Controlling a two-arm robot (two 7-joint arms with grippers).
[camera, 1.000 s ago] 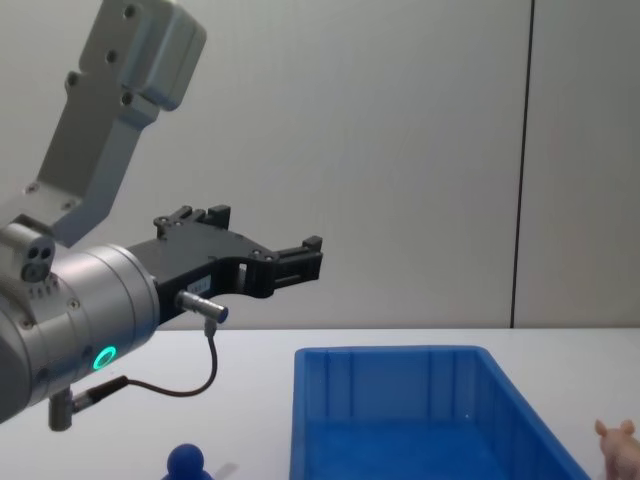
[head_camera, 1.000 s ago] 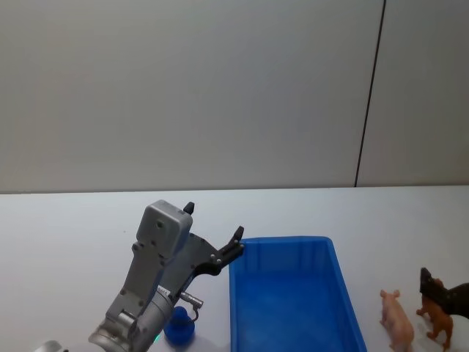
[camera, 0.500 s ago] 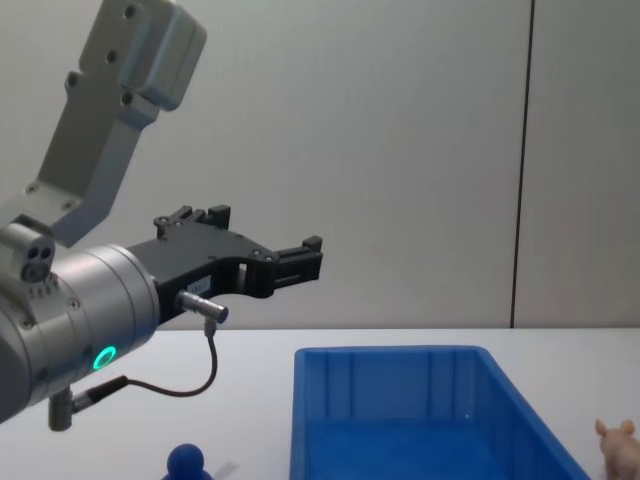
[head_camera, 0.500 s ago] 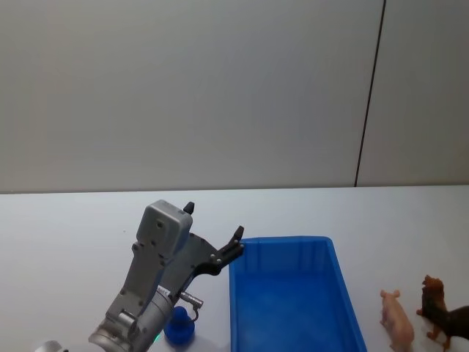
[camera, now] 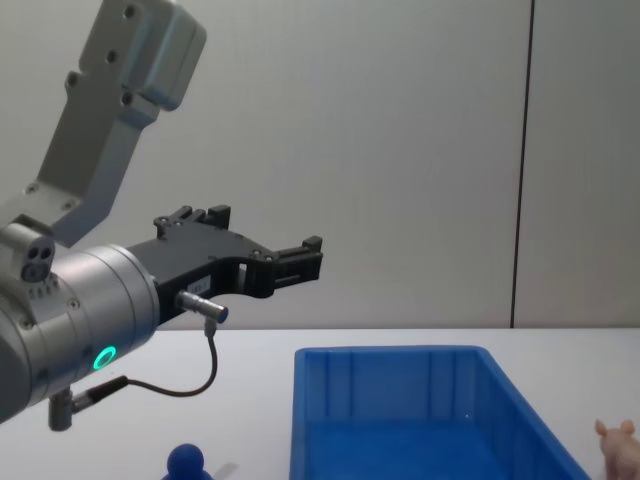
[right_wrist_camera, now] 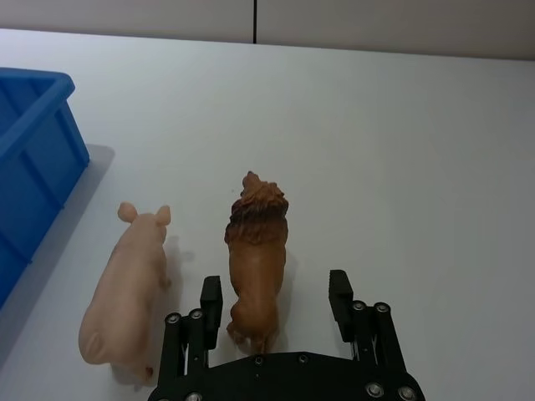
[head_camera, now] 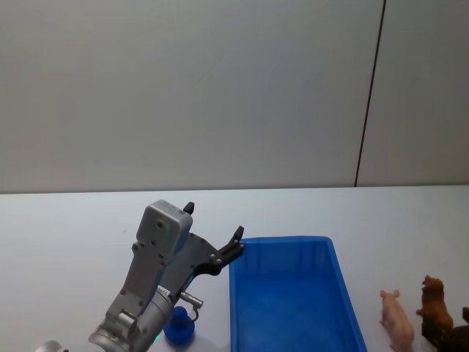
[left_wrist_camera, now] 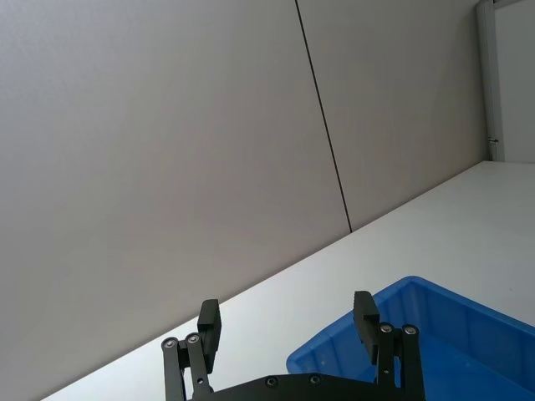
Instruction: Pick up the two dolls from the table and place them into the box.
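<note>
Right wrist view — right gripper [right_wrist_camera: 274,292] fingers spread astride brown lion doll [right_wrist_camera: 257,238] on table [right_wrist_camera: 401,125], pink pig [right_wrist_camera: 125,284] alongside | left gripper [left_wrist_camera: 286,311] jaws apart, raised beside box [head_camera: 286,242] | blue doll [head_camera: 178,328] on table left of box

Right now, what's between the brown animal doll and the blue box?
A pink pig figurine stands between them, close beside the brown animal doll and apart from the box. The head view shows it.
</note>
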